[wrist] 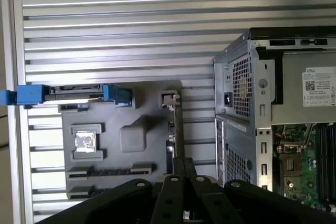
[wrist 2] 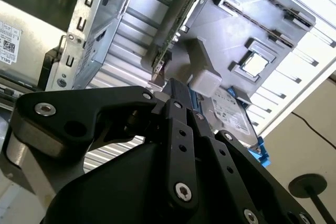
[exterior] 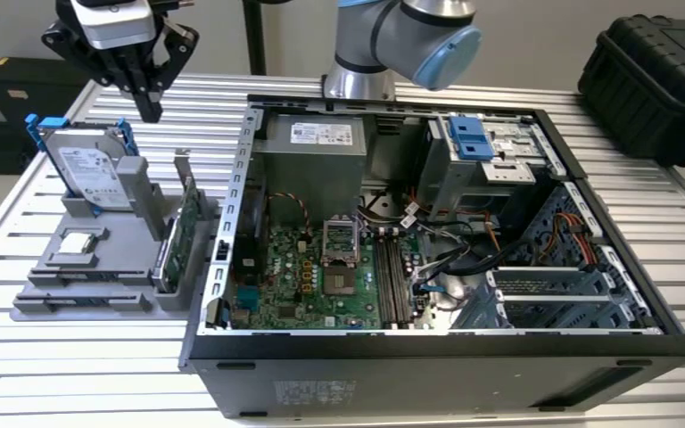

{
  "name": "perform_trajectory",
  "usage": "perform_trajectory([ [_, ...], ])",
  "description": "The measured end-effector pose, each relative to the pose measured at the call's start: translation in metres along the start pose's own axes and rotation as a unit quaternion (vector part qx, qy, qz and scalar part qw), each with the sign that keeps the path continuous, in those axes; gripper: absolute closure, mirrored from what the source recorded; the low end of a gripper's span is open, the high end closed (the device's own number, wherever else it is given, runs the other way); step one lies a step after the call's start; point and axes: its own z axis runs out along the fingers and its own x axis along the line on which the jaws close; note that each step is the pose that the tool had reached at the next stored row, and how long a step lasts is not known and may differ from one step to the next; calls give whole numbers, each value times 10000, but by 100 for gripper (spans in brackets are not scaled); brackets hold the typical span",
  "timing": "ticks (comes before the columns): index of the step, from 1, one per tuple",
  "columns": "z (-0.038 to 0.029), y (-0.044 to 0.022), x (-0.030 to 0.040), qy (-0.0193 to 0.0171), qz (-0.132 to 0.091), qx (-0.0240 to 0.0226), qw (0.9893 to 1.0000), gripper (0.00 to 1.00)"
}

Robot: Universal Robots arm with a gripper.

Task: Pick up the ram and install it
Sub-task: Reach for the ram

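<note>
Exterior view: the hand (exterior: pixel 150 105) hangs above the grey parts holder (exterior: pixel 36 278) on the tabletop (exterior: pixel 81 374), fingers closed on nothing. The ram (exterior: pixel 86 301) lies in a slot at the holder's near edge, well apart from the hand, beside the open computer case (exterior: pixel 438 357).

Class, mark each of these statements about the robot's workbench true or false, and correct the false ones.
1. The computer case lies open, showing its motherboard. True.
2. The gripper holds the ram. False: it is shut on nothing and hangs above the gray holder. The ram sits in a slot of that holder.
3. The hard drive stands upright in the holder. True.
4. The silver processor chip lies inside the case. False: it lies flat on the holder, outside the case.
5. The gripper reaches into the case. False: it is outside the case, on the exterior view's left.
</note>
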Motion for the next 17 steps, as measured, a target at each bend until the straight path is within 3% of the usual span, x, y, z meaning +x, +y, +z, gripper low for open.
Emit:
perform_trajectory([
  [17, -1, -7, 125, 0, 0, 0, 10000, 100],
])
